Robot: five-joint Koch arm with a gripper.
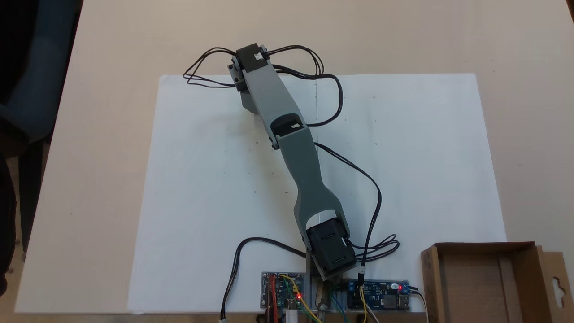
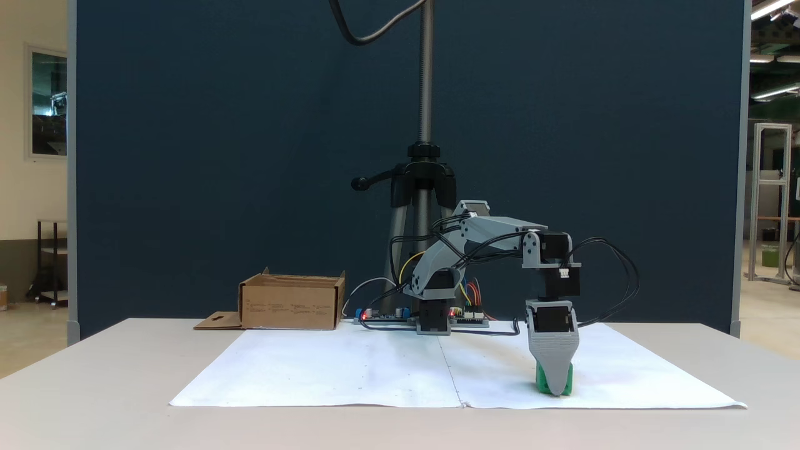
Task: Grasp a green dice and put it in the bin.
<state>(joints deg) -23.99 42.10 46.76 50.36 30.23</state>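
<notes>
A: Your gripper (image 2: 554, 389) is down on the white paper (image 2: 350, 369), and the green dice (image 2: 541, 382) sits right behind its tip.

B: Pinching it?

A: You cannot tell; one jaw hides the other. Lift with a loose hold and it drops short of the bin (image 2: 292, 302).

B: From above?

A: The arm (image 1: 287, 134) covers the dice.

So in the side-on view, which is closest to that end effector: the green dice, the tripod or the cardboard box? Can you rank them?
1. The green dice: right at the tip of the end effector, on the white paper.
2. The tripod: behind and to the left, past the arm's base.
3. The cardboard box: farthest, at the far left of the table.
</notes>
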